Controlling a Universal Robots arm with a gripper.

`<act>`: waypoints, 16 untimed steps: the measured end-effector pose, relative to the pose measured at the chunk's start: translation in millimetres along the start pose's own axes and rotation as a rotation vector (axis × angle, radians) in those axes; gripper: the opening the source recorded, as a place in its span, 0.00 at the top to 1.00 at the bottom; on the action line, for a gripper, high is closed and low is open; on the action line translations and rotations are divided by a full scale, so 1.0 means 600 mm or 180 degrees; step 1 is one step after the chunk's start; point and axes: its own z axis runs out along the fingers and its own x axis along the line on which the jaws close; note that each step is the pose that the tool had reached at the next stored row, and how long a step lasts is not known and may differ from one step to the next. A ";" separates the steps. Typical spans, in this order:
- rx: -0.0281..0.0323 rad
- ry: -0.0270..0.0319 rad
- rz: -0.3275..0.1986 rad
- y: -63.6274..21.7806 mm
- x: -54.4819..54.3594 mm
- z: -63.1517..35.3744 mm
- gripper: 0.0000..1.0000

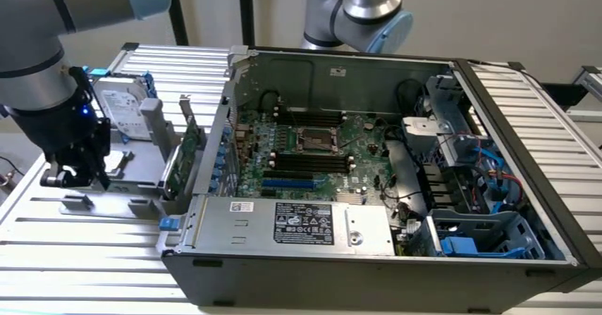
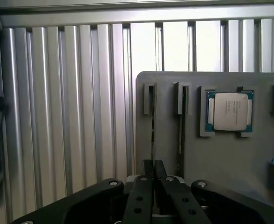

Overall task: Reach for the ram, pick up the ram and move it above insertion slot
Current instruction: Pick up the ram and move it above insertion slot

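Two fingers [image 2: 147, 170] pinch the ram [image 2: 152, 135], standing on edge, long axis along a slot in the grey holder [image 2: 221, 163].

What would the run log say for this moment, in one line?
tool: shut, low over a slot in the grey holder | ram: grip unclear | processor chip: seated in holder

Robot arm [image 1: 28, 68]: silver-grey tubular links, light-blue joint caps, thin black band, small blue light just above the gripper [image 2: 153, 164]. The gripper: matte black linkage fingers [image 2: 139, 196], round silver pivot screws.
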 end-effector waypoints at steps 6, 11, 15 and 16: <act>0.0000 -0.0002 -0.0024 -0.004 0.000 -0.044 0.87; 0.0000 -0.0005 -0.0044 -0.012 0.000 -0.082 0.87; 0.0000 -0.0009 -0.0060 -0.021 0.000 -0.114 0.87; 0.0000 -0.0011 -0.0064 -0.023 0.000 -0.121 0.87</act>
